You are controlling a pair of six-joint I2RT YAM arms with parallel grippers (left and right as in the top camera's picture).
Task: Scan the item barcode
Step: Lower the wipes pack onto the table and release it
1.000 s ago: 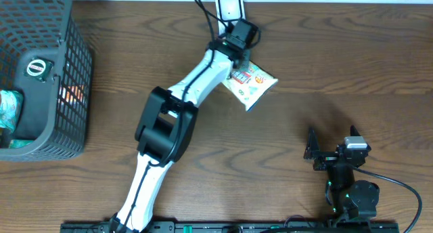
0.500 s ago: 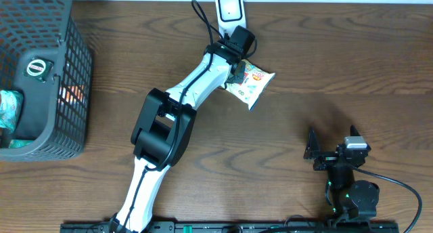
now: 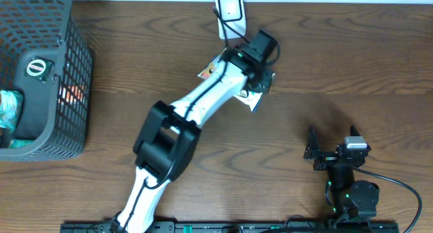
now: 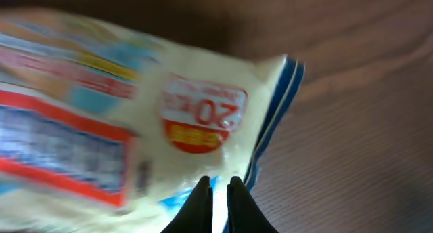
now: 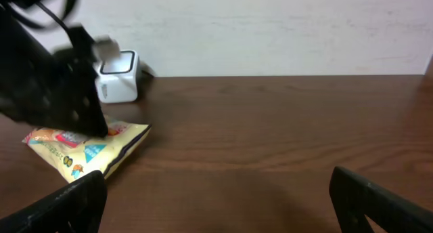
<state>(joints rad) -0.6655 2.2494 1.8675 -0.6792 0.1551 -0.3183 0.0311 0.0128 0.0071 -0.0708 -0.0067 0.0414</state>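
Two claws have different jobs here. Your left claw is closed on nothing and moves above the snack packet, which lies on the table near the scanner. Your right claw waits well apart, wide open and holding nothing.

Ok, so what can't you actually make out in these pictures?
Snack bag: overhead, mostly hidden under the left arm.
Its print, any barcode: left wrist view, blurred beyond reading.
Basket contents: overhead, cut off by the left edge and screened by its mesh.
Scanner face: right wrist view, too small and partly behind the dark arm.
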